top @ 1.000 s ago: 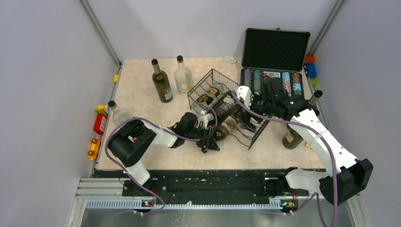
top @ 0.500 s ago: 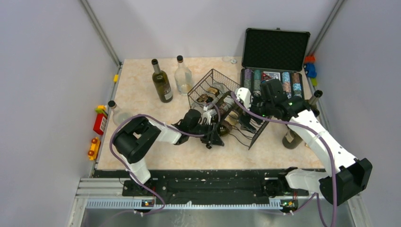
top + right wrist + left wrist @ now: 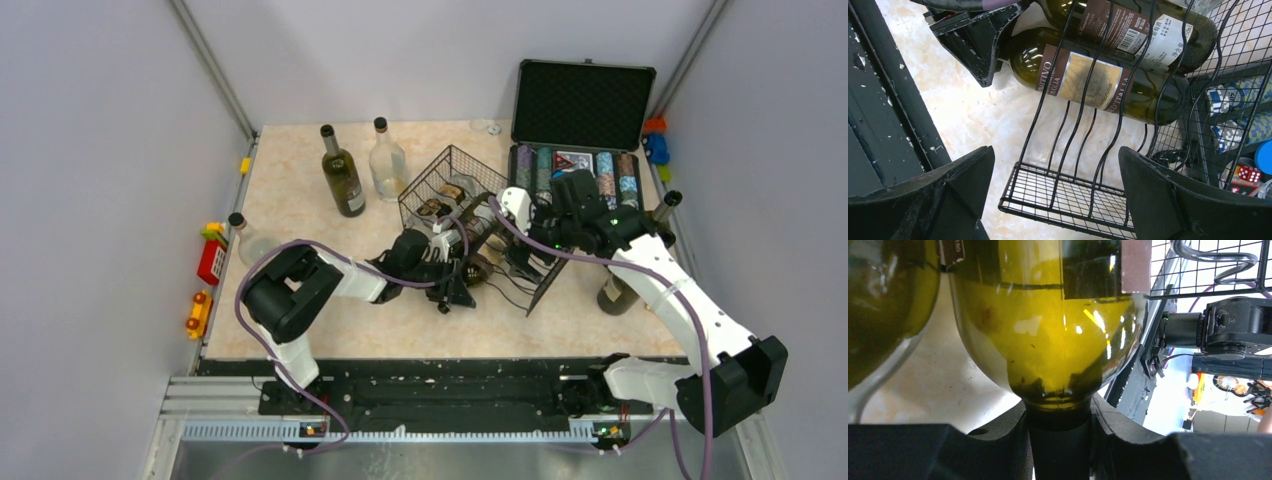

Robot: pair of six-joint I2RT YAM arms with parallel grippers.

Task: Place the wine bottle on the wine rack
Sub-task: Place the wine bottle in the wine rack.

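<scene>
Wine bottle (image 3: 1098, 80) lies lengthwise in the wine rack (image 3: 1068, 195), its neck in the left gripper's (image 3: 1060, 430) closed fingers and its base pointing deeper into the rack. The right gripper (image 3: 1055, 155) hangs spread open above the rack.

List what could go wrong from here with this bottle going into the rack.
1. The left gripper grips the wine bottle only by its neck, so the heavy body could pivot or slip.
2. The right gripper hangs open at the wine rack without gripping it, so a push on the bottle may slide the light wire rack.
3. The second bottle lies close alongside, and glass may knock glass.
</scene>
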